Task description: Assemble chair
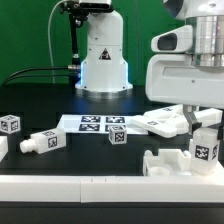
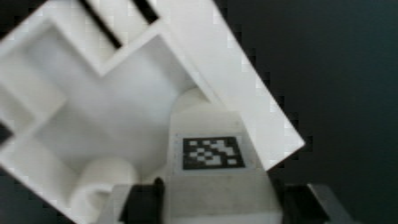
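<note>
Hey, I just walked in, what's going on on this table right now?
A robot arm is putting a small white chair together from loose tagged parts. Its gripper is down over a tagged block, with one finger on each side; it has clamped it. A larger slotted piece lies next to that block. Other parts, such as a cube and a peg, lie unattached near the marker board.
</note>
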Robot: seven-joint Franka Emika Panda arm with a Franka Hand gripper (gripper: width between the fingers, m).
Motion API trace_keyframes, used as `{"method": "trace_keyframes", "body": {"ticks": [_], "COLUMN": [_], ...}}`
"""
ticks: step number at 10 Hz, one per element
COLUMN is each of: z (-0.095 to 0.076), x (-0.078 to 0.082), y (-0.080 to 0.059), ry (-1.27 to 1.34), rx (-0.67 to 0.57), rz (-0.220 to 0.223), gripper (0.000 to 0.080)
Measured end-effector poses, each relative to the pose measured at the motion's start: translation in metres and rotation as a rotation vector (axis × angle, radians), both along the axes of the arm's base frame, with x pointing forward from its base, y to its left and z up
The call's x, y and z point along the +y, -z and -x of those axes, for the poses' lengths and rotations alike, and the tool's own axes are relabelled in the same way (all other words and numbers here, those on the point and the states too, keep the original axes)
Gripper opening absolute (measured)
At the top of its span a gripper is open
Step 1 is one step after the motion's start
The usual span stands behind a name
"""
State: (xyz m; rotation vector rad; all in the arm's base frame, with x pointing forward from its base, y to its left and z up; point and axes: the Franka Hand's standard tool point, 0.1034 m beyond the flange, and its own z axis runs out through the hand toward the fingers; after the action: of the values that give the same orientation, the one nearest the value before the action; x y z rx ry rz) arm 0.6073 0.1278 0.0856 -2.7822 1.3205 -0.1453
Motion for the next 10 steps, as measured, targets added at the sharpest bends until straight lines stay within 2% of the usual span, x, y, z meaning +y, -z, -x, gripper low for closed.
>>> {"method": "trace_keyframes", "body": {"ticks": [3, 4, 5, 6, 8, 10], "z": [-0.0035, -0.0033, -0.0032, -0.0023, -0.0006, 0.0005], "x": [-0.0017, -0.0012, -0.0014, -0.0007, 0.0012, 0.0031], "y": [0.0025, 0.0026, 0.0028, 0.0039, 0.0039, 0.0048], "ry": [0.48, 0.489, 0.486, 0.426, 0.157, -0.131], "rx": [0.019, 0.02, 0.02, 0.019, 0.03, 0.024], "rz": [-0.103, -0.104, -0.103, -0.09, -0.053, -0.023], "gripper": [0.0282, 0.0282, 0.0364, 0.0364, 0.0621, 0.0642]}}
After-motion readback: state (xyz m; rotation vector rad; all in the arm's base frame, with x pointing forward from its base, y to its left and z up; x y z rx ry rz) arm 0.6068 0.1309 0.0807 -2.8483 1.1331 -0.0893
